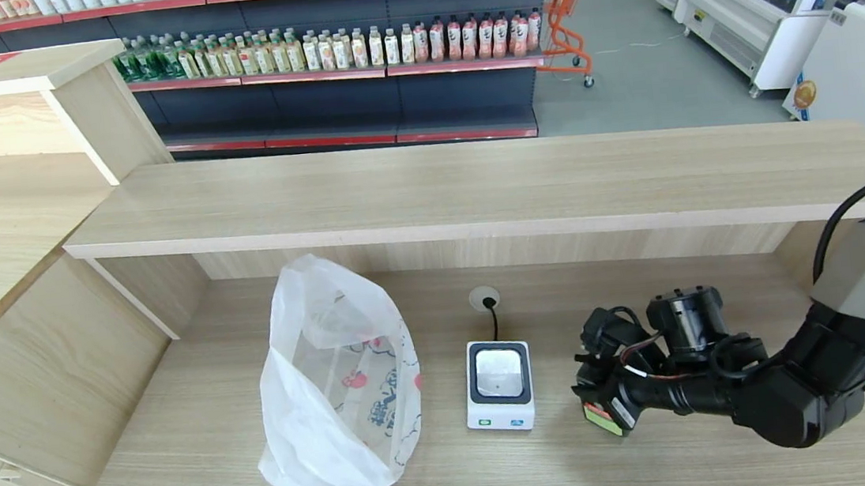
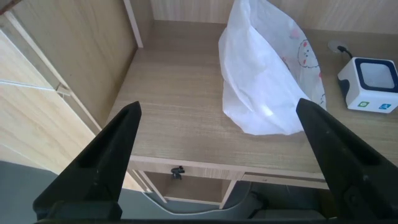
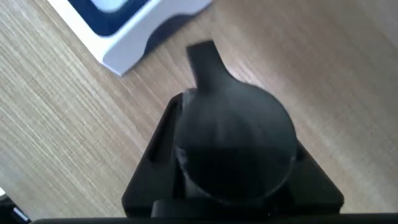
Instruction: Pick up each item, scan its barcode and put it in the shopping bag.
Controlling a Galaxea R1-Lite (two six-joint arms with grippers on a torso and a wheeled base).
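Now then, bag (image 1: 334, 379) stands lower left of centre on the counter (image 1: 185, 473), scanner (image 1: 498, 383) just to its right, right jaws low beside the scanner's right side, the nearer arm; can't tell their grip. Left jaws gape wide, holding nothing.

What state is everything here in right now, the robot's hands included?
shopping bag: standing, mouth open.
scanner: window facing up, cable attached.
left hand: open, empty.
right hand: closing on a dark round item, beside the scanner.
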